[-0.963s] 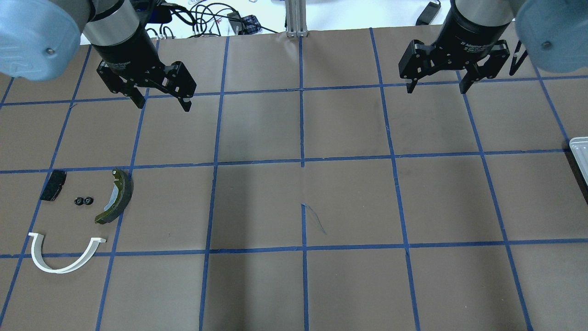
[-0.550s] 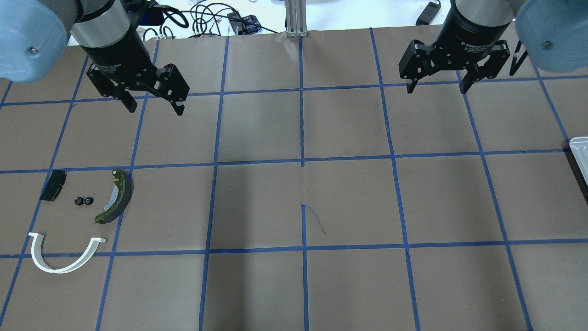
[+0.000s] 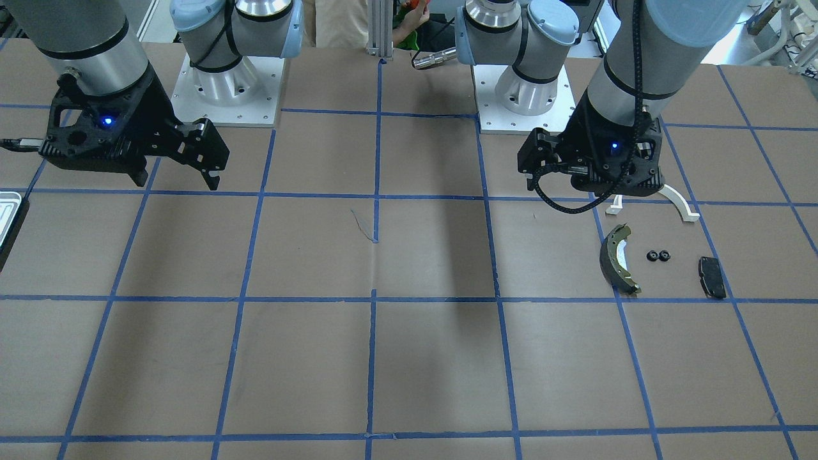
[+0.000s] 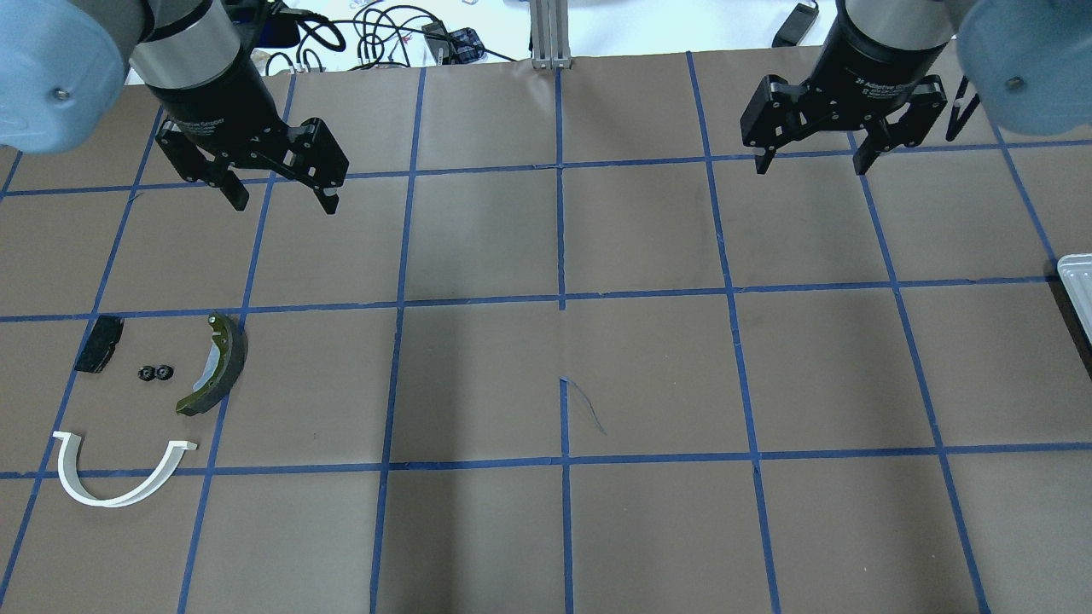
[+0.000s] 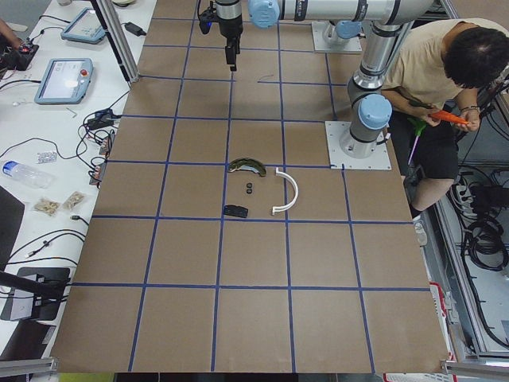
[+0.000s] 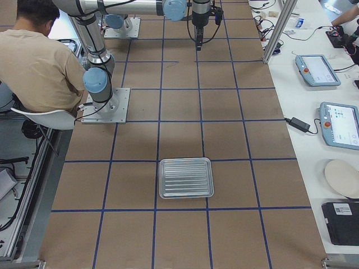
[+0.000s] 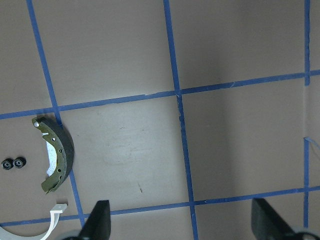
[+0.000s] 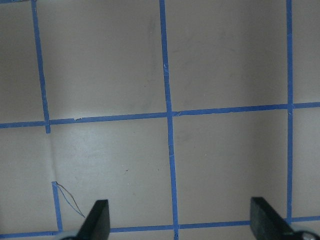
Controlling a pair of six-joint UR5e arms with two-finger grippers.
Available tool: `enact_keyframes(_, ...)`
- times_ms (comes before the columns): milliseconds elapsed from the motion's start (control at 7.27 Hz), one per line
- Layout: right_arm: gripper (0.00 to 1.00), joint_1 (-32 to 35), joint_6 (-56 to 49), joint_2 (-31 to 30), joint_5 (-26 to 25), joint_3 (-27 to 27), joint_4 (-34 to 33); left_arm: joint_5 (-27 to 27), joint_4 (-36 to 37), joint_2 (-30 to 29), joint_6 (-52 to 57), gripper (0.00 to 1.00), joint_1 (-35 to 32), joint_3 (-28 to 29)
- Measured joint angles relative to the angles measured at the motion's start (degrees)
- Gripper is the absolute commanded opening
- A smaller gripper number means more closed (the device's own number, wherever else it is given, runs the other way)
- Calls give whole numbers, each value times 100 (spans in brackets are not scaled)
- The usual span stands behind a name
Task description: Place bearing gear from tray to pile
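Note:
The bearing gear (image 4: 155, 373), two small black toothed pieces side by side, lies on the table inside the pile, between the black pad (image 4: 100, 344) and the olive brake shoe (image 4: 217, 365); it also shows in the left wrist view (image 7: 13, 163). The white half-ring bracket (image 4: 119, 477) lies just in front of them. The silvery tray (image 6: 186, 177) sits at the far right edge (image 4: 1077, 281) and looks empty. My left gripper (image 4: 282, 205) is open and empty, high above the table, beyond the pile. My right gripper (image 4: 810, 168) is open and empty at the far right.
Brown paper with a blue tape grid covers the table (image 4: 563, 367). Cables (image 4: 384, 34) and a metal post (image 4: 550, 34) lie beyond the far edge. A seated person (image 5: 441, 72) is beside the robot bases. Tablets (image 6: 336, 120) lie on a side bench.
My left gripper has shifted a little to the left, still open and empty. The right gripper and the parts on the table have not moved.

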Motion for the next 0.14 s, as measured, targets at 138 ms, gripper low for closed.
enact_keyframes(138,100,0,0,0,2,1,-2,29,-4,1,-20,100,1,-4)
